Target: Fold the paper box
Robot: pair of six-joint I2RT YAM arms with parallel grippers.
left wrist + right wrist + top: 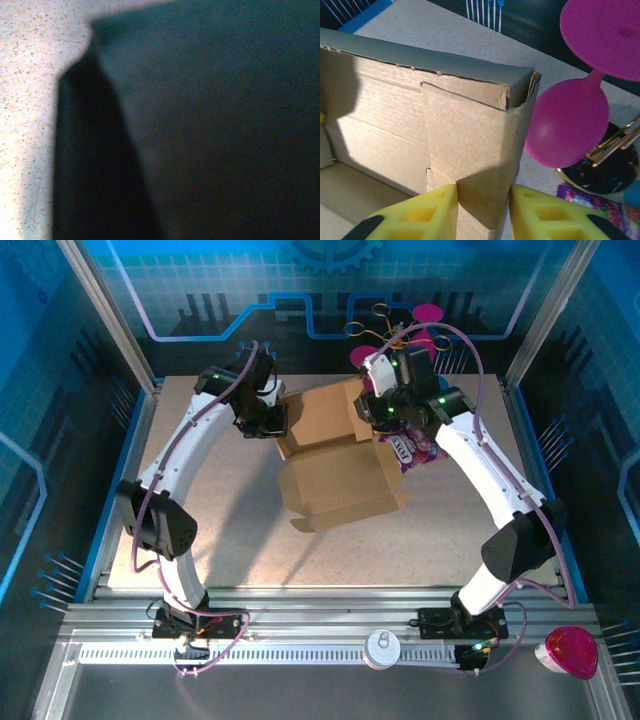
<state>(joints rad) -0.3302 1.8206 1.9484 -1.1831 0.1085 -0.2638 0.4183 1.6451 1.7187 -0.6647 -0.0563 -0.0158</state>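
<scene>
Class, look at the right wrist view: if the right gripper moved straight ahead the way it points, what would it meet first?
The paper box: its upright cardboard wall sits between the fingers of the right gripper, so it would probably push onto that wall first.

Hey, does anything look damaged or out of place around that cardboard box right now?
Yes. The paper box has a crumpled corner: its folded-over top rim is creased and gapes open where the two walls meet. A purple snack packet also lies close beside the box's right side, where it could get in the way of folding.
</scene>
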